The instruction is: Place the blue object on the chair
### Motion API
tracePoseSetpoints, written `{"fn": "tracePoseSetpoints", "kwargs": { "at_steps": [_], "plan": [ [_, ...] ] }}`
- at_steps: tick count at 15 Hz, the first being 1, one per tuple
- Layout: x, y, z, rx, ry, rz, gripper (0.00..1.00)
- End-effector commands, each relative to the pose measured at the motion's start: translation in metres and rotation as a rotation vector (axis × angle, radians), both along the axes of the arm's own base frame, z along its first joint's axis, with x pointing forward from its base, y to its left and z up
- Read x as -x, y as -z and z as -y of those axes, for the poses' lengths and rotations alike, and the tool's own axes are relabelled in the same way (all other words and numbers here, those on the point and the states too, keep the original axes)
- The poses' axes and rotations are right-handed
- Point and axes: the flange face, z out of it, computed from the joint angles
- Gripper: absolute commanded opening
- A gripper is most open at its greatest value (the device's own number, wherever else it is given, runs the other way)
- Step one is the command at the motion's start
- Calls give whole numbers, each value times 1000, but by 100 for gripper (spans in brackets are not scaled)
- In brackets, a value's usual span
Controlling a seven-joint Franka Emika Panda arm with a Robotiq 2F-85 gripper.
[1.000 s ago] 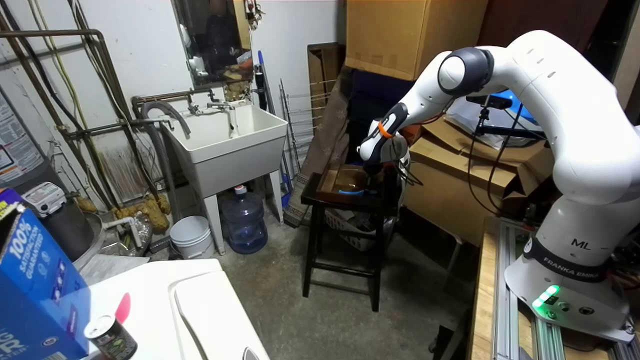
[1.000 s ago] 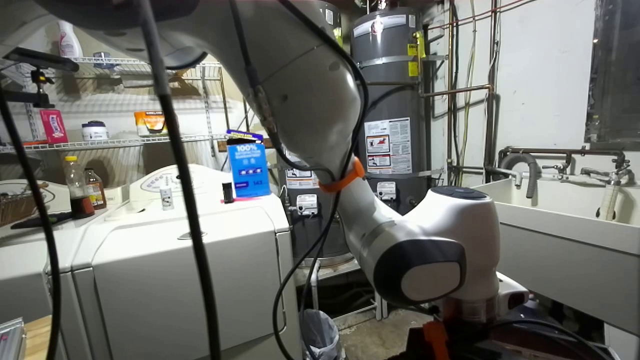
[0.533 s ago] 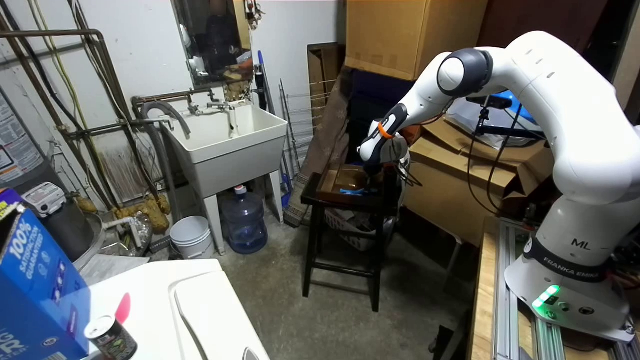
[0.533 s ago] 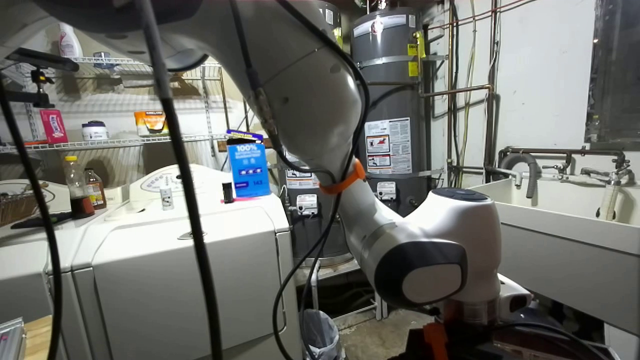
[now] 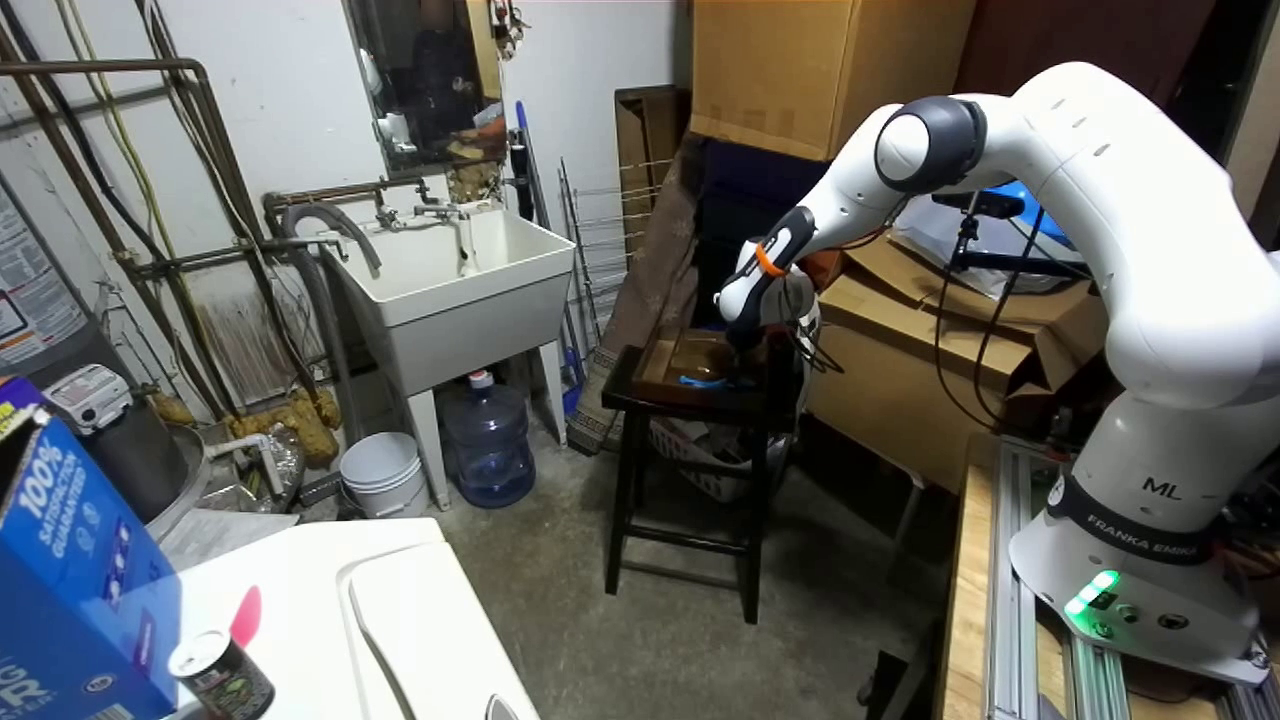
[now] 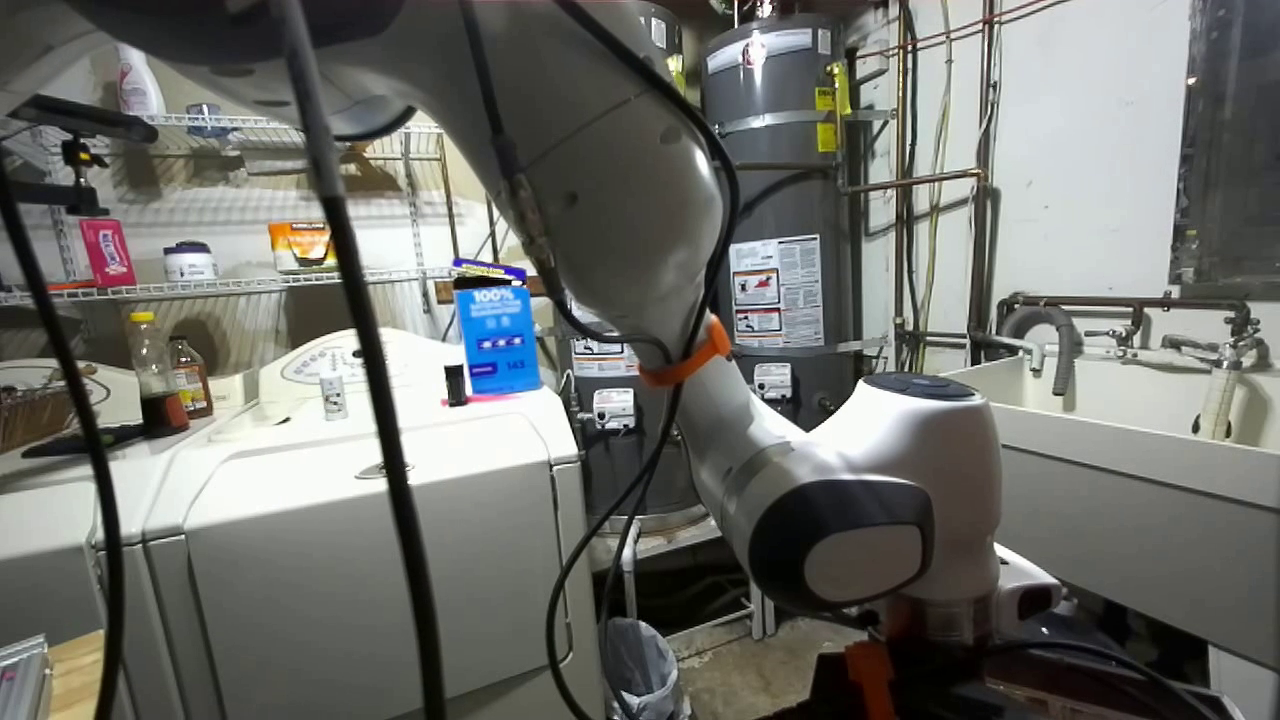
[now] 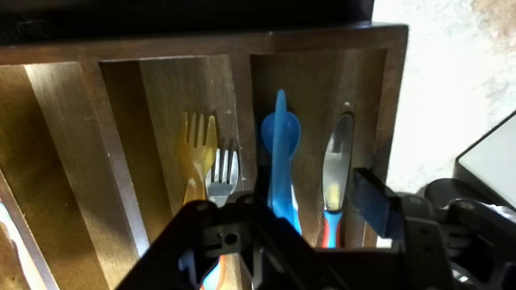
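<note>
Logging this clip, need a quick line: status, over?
Fingers open. Blue utensil in tray, unclamped, overlapping blue spoon. Silver-bladed knife also showing between fingers.

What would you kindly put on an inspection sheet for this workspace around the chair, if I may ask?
Surface: dark chair, bearing a wooden compartment tray.
Job's things: blue object in a tray compartment, overlapping a blue spoon in the wrist view; the chair stands beneath the tray.
Clutter: yellow fork, metal fork and metal-bladed knife in the tray; can and blue carton on a white appliance.
Fingers: apart, at the blue object's compartment; contact with it unclear.
Cables: black, hanging around the arm in both exterior views.
Surroundings: sink, water jug, cardboard boxes.
</note>
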Motion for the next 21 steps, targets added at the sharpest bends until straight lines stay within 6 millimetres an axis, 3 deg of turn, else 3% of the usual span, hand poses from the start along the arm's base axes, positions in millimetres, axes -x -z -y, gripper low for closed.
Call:
{"fn": "tracePoseSetpoints", "kwargs": {
  "at_steps": [1, 4, 8, 13, 21],
  "plan": [
    [-6, -38, -1, -16, 0, 52, 82],
    [-3, -67, -9, -27, -34, 82, 82],
    [2, -79, -15, -59, -33, 3, 82],
    [13, -58, -17, -82, -8, -142, 82],
    [20, -33, 1, 34, 152, -230, 82]
  ]
}}
